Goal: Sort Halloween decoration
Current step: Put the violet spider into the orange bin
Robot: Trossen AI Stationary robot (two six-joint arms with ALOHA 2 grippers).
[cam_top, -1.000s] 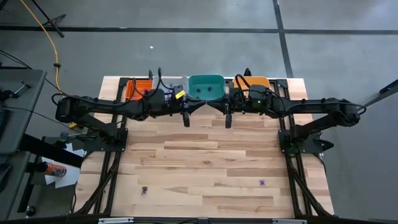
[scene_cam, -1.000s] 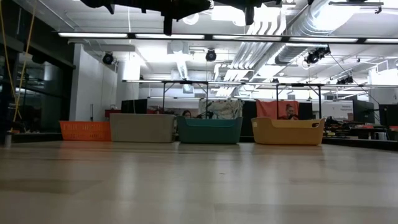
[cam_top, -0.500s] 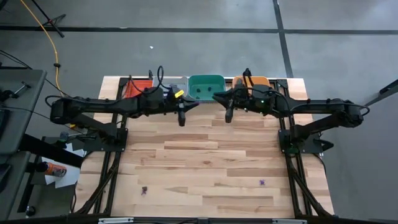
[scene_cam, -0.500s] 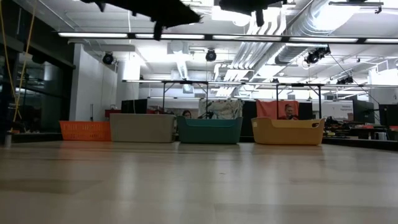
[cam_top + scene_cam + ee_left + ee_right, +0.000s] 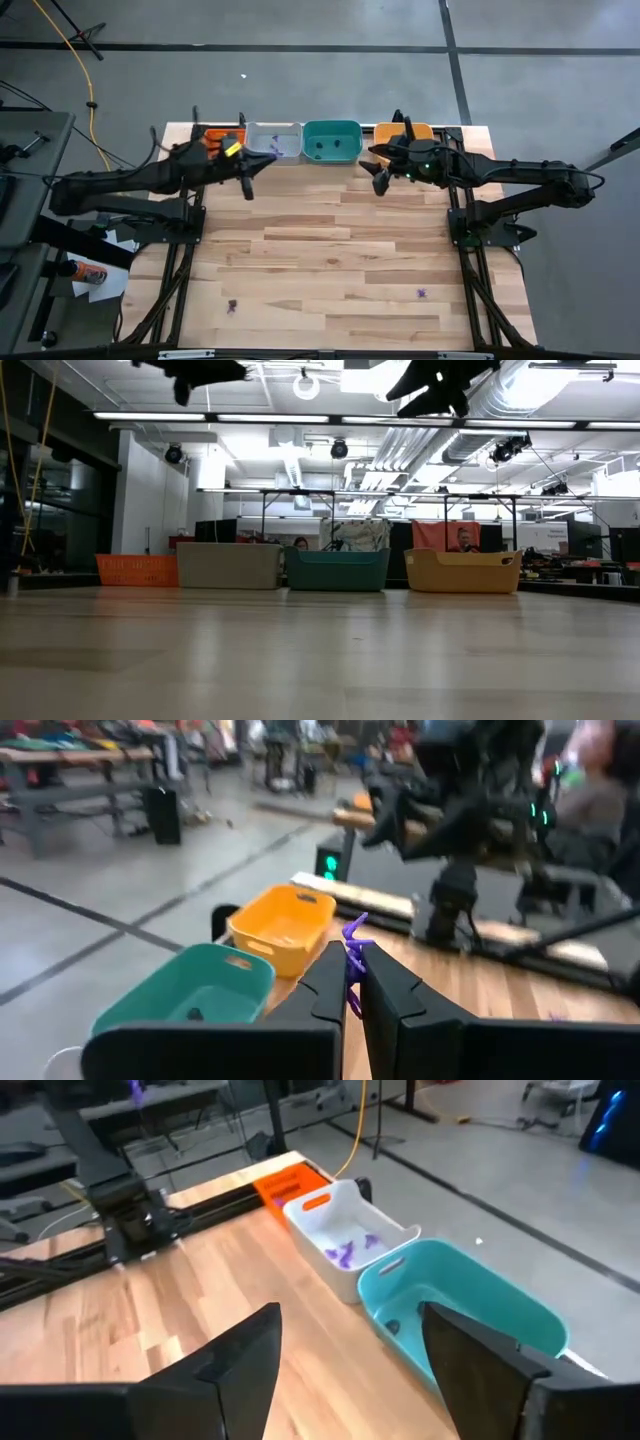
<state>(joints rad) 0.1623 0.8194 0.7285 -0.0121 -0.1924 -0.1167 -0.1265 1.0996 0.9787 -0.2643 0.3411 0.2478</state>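
My right gripper (image 5: pixel 379 178) just spread wide, empty, near teal tray (image 5: pixel 331 141): handover done. Left gripper (image 5: pixel 352 982) pinches purple trinket (image 5: pixel 353 935), drawn back near grey tray (image 5: pixel 272 141).

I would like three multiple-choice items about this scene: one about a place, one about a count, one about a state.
1. Where do the trays stand?
A. along the table's far edge
B. at the table's middle
C. on the floor

2. How many purple trinkets lie on the near part of the table?
A. none
B. two
C. five

3. How is the right gripper?
A. shut on a trinket
B. open and empty
C. shut on a tray

Answers:
1 A: the grey tray, green tray and orange tray line the far edge.
2 B: one purple trinket and another.
3 B: the right gripper has its fingers spread with nothing between.
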